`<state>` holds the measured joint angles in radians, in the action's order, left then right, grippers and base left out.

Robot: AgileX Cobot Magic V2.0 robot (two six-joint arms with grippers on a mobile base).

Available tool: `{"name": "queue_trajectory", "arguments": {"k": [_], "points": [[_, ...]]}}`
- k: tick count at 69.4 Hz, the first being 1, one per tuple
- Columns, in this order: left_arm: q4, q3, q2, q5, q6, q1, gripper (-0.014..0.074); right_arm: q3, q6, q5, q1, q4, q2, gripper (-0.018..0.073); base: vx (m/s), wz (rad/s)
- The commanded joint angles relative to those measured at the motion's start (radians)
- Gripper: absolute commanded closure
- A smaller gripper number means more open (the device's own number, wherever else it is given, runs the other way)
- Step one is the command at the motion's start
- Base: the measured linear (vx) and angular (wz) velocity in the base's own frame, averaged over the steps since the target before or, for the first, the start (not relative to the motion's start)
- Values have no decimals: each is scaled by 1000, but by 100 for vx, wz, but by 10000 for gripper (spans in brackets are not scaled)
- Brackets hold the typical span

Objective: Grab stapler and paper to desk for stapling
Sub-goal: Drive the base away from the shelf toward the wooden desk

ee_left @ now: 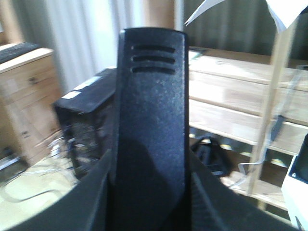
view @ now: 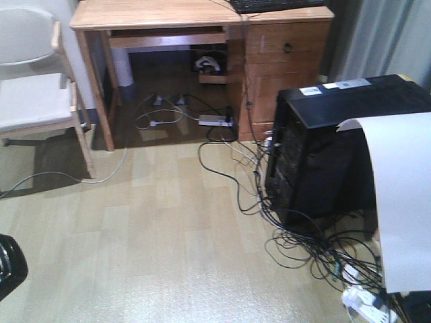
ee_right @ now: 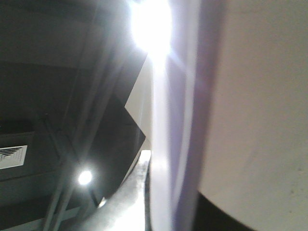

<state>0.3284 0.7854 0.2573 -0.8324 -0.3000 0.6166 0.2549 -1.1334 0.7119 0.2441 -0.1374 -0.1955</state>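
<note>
- Left gripper (ee_left: 151, 204): clamped on the stapler (ee_left: 150, 120), which stands upright and fills the left wrist view. A firm hold is needed through the transit.
- Desk (view: 155, 13): far left of centre, across open floor (view: 155, 229), well apart from both loads. Judged the set-down place, not yet reached.
- Computer tower (view: 337, 148) and cable tangle (view: 303, 242): right of the path. Steer the base left of them.
- Paper (view: 404, 202): near right, raised in the air, its top curling over in front of the tower. It is limp and could snag, so travel slowly.
- Right gripper (ee_right: 168, 211): fingers blurred, judged closed on the sheet low down.
</note>
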Motion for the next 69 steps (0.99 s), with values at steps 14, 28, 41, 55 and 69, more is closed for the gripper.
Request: {"name": "queue_trajectory", "arguments": {"k": [14,28,41,55,69], "points": [[30,28,13,114,1,7,603,31,5,41,-6,-5,-11,565,8,24],[30,28,13,114,1,7,603,31,5,41,-6,-5,-11,565,11,19],[30,28,13,114,1,7,603,31,5,41,-6,-5,-11,565,15,12],[30,28,13,114,1,7,603,31,5,41,-6,-5,-11,565,20,8],[30,28,13,114,1,7,603,31,5,42,-6,-5,-11,565,26,7]]}}
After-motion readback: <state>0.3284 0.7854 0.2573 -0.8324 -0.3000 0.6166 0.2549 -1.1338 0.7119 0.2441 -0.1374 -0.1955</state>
